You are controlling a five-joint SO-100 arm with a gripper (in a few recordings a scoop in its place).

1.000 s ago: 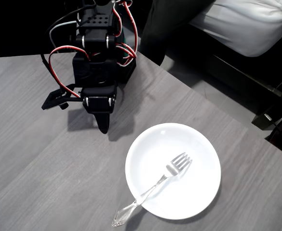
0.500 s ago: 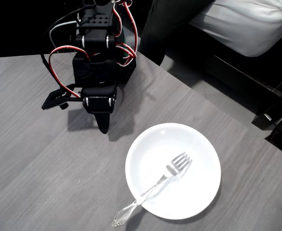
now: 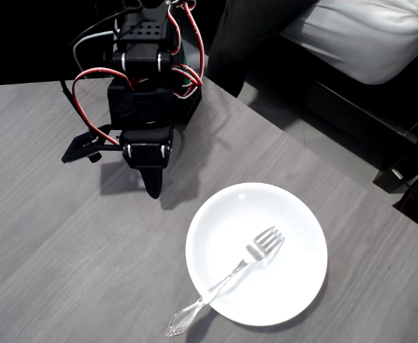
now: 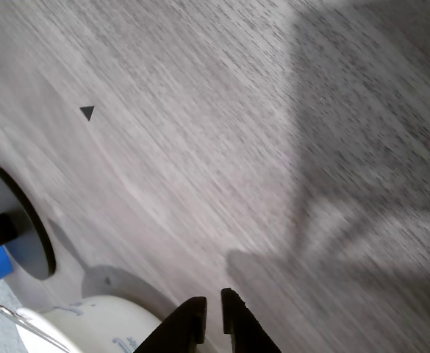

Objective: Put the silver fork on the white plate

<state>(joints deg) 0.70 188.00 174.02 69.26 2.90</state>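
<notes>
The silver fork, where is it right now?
In the overhead view the silver fork lies on the white plate at lower right, tines near the plate's middle, handle end overhanging the lower-left rim onto the grey table.

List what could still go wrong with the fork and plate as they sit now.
1. The slim silver metal fork lies with its tines on the round white plate, but its ornate handle end overhangs the rim above the grey wood-grain table; a knock there might tip it off.
2. The black gripper rests folded back, fingers nearly together; a low sweep toward the plate might clip it.
</notes>
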